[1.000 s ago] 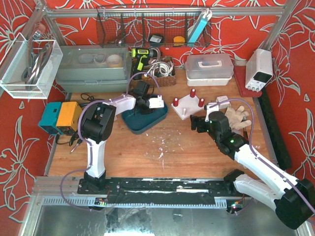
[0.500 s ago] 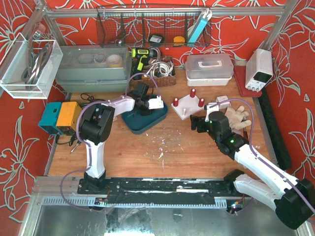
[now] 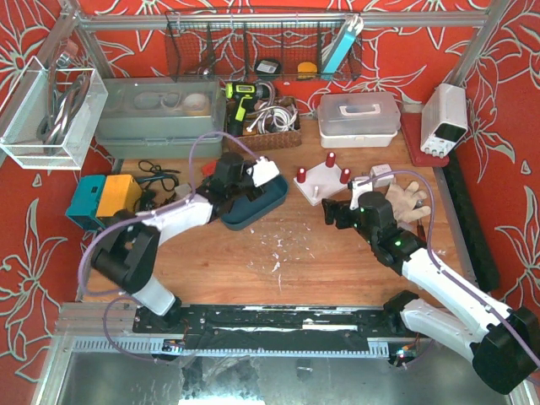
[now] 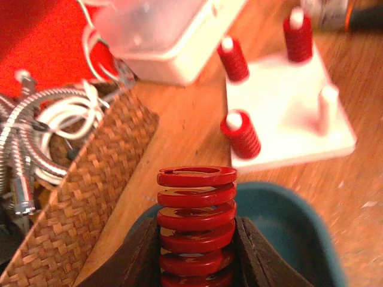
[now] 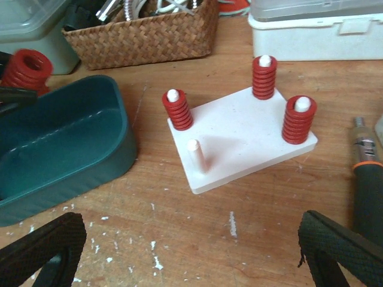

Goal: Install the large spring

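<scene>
Large red coil spring (image 4: 196, 224): we see left gripper (image 4: 196, 242) clamped on it at teal plastic tray (image 5: 90, 173) rim; right gripper (image 5: 191, 248) gaping over open wooden tabletop (image 5: 251, 215)

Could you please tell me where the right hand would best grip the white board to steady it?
Probably the sprung peg at its right corner, from the near side: the board lies flat, and this leaves the bare peg free.

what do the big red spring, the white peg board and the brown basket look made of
Large red coil spring: likely painted metal, glossy glints on flat coils. White rectangular peg board: plastic or painted wood, matte. Brown woven basket: wicker-like, visible herringbone weave.
</scene>
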